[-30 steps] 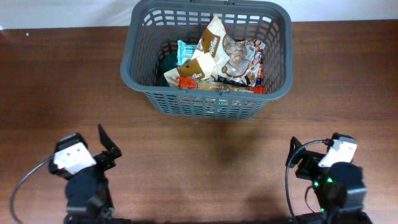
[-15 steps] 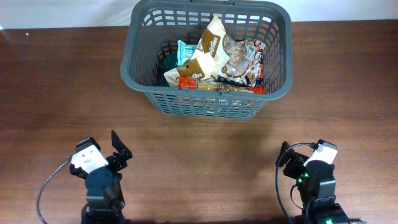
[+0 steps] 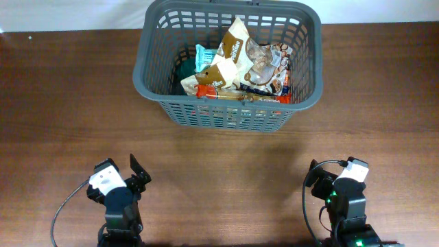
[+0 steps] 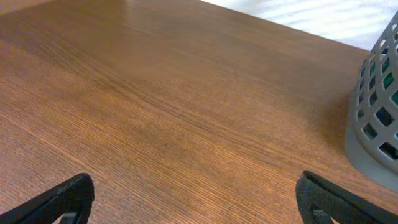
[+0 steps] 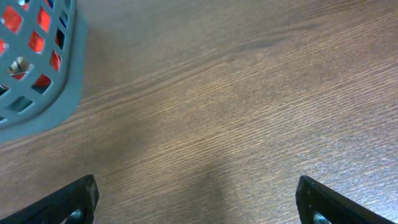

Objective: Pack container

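Note:
The container, a large dark grey slotted basket, stands at the back middle of the table and holds several snack packets. One corner of it shows in the left wrist view and in the right wrist view. My left gripper is open and empty at the front left, far from the container; its fingers are wide apart over bare wood in the left wrist view. My right gripper is open and empty at the front right, fingers wide apart in the right wrist view.
The brown wooden table spreads around the container. A white surface runs along the table's back edge. Cables trail from both wrists at the front edge.
Both arms have drawn back toward the table's front edge and inward, away from the container. Both grippers stay open and empty.

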Robot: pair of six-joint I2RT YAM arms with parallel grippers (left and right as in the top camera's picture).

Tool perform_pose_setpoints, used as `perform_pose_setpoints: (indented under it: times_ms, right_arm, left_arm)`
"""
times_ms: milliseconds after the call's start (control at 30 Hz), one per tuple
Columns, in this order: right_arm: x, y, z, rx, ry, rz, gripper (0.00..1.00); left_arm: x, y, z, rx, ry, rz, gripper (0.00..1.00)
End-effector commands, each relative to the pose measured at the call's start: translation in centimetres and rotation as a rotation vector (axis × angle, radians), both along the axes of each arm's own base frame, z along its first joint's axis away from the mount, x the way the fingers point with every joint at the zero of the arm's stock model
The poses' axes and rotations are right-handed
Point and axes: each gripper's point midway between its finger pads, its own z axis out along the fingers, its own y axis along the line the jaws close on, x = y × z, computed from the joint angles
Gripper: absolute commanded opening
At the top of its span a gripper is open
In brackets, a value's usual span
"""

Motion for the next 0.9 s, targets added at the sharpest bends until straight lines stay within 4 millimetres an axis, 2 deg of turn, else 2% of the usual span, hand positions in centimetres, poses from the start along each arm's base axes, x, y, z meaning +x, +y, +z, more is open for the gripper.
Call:
perform_pose_setpoints:
  times_ms: [0,867]
  right_arm:
    - [-0.2,-0.45,-0.63,-0.018,0.018,-0.018,0.99]
    - [-0.15,-0.46,-0.44,-0.016,0.009,-0.018,0.99]
  left_arm:
    - [0.0,-0.12,-0.42,-0.012,0.002,-0.001,0.99]
    - [0.01,-0.13,-0.41,-0.012,0.002,-0.002,0.99]
